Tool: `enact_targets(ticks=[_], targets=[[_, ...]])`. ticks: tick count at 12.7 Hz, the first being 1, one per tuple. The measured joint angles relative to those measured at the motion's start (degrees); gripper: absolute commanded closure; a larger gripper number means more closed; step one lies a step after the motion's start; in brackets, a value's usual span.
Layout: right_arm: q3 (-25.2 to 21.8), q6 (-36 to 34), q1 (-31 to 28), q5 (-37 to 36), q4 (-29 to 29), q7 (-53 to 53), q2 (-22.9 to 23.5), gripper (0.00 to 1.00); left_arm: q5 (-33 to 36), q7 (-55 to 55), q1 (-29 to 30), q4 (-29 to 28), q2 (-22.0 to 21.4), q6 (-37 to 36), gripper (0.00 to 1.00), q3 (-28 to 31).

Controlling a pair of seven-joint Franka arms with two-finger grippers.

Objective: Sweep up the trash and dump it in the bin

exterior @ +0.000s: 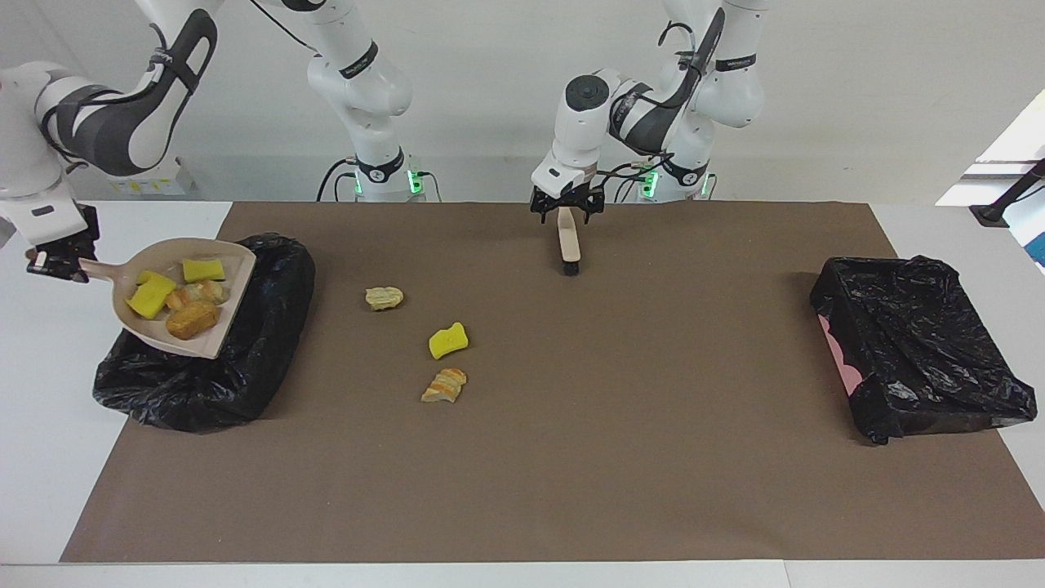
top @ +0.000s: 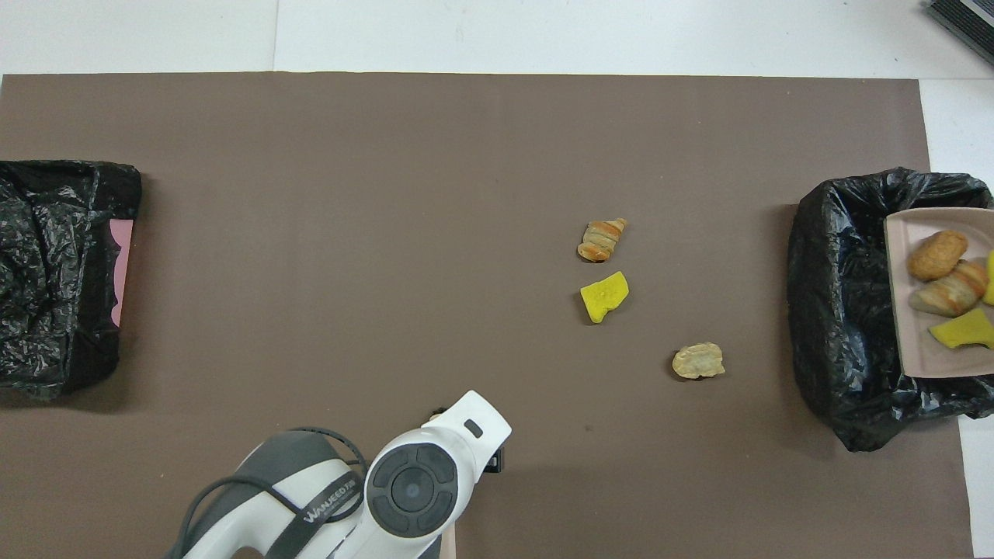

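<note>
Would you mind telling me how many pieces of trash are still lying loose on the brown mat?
3: a tan lump nearest the robots, a yellow sponge chunk farther out, and a striped bread piece farthest. None looks hidden; the others ride in the dustpan.

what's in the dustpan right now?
Four scraps lie in the dustpan, which the right tool holds over the black bin bag: two yellow sponge chunks and two brown bread lumps. Whether anything lies under them cannot be seen.
</note>
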Motion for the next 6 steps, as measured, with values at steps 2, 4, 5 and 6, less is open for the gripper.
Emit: enact_targets(ticks=[2, 4, 5, 6], targets=[[0.3, 0.1, 0.1, -6.3, -0.2, 0.2, -0.3, 1.0, 3.5, 3.6, 3.8, 4.2, 3.4, 0.0, 0.0, 0.1], [0.6, 1.2, 0.3, -12.6, -1.3, 2.9, -0.5, 1.0, 8.6, 7.3, 7.9, 6.7, 5.9, 0.0, 0.0, 0.2], [0.7, 2.3, 0.5, -15.4, -2.7, 5.2, -1.0, 1.0, 11.3, 8.1, 10.0, 7.4, 6.8, 0.2, 0.0, 0.3], [0.9, 3.6, 0.6, -18.3, -4.5, 7.8, -1.7, 1.0, 13.3, 8.4, 11.9, 7.8, 7.3, 0.7, 0.0, 0.3]])
